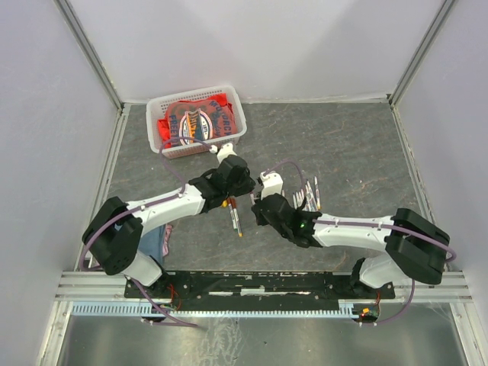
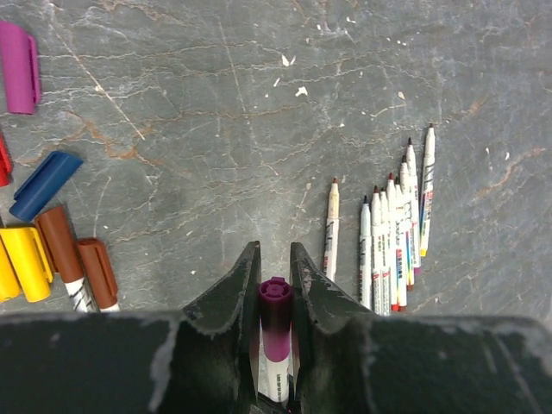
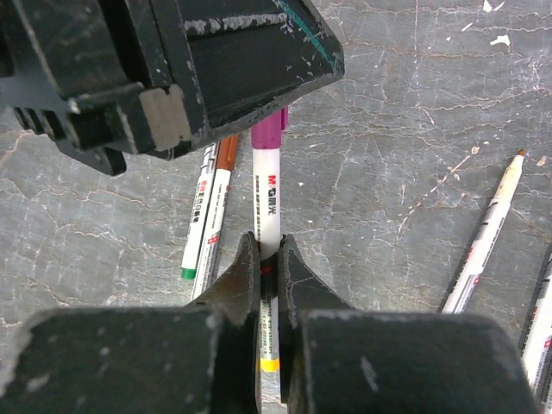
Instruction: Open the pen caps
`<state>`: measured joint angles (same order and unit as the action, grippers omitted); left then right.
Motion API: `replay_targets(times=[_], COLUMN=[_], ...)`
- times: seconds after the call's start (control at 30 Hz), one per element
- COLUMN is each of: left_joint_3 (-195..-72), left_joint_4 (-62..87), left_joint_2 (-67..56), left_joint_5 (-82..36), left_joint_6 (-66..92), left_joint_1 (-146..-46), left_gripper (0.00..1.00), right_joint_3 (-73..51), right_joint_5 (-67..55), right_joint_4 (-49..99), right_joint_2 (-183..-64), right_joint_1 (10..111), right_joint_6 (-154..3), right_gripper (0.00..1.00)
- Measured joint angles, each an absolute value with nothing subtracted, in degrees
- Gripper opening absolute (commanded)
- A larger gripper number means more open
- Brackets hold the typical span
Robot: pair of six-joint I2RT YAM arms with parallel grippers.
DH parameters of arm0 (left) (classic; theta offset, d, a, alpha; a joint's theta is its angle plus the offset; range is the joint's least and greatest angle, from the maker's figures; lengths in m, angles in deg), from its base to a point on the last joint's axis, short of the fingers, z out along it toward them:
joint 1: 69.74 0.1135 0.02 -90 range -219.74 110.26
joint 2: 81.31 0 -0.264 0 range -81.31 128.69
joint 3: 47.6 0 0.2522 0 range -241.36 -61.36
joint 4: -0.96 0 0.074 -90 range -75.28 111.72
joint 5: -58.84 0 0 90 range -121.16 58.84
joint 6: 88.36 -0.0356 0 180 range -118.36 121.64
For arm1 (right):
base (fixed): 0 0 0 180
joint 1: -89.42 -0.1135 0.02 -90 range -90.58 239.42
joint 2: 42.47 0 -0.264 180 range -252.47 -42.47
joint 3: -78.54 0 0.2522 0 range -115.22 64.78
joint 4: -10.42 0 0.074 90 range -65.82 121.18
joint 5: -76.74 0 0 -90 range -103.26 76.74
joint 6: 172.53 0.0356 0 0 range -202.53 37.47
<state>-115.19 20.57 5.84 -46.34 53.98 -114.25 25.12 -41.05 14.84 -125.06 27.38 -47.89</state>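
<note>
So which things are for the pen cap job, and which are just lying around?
For the job: purple cap, its pen, left claw, right claw, brown-capped pens.
Just lying about: white basket, red cloth, uncapped pens, loose caps already off.

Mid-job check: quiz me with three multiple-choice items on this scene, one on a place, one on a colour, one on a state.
1. Where is the white plastic basket?
A. far left of the grey table
B. near right corner
C. between the arm bases

2. The small plastic cap in the left hand is:
A. yellow
B. purple
C. blue

3. The thin white pen wearing that cap is:
A. lying free
B. gripped by both hands, cap on
C. uncapped, in one hand alone

Answers:
1 A: the top view shows it far left.
2 B: purple shows between the fingers.
3 B: left hand on the cap, right hand on the barrel.
</note>
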Motion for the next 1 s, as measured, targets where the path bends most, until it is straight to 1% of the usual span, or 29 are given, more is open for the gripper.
replay_targets(times=[0.33, 0.5, 0.83, 1.0], left_joint_3=[-114.53, -114.03, -110.75, -111.36], left_joint_4=[18.08, 17.03, 9.7, 11.26], left_joint_2=[2.63, 1.74, 0.45, 0.42], left_joint_5=[-42.86, -40.44, -40.74, -40.39], left_joint_6=[51.79, 51.48, 51.59, 51.33], left_joint_1=[-115.02, -114.43, -107.81, -107.74], left_gripper=[0.03, 0.03, 0.03, 0.03], right_joint_3=[31.89, 33.42, 39.85, 39.52], right_joint_5=[-37.44, -36.31, -28.81, -29.88], right_joint_4=[9.05, 7.41, 5.97, 8.04], right_joint_2=[-116.62, -114.44, -111.95, -108.87], right_joint_1=[27.71, 27.91, 27.6, 27.73], right_joint_6=[-47.44, -47.24, -46.85, -46.95], right_gripper=[0.01, 0.01, 0.01, 0.01])
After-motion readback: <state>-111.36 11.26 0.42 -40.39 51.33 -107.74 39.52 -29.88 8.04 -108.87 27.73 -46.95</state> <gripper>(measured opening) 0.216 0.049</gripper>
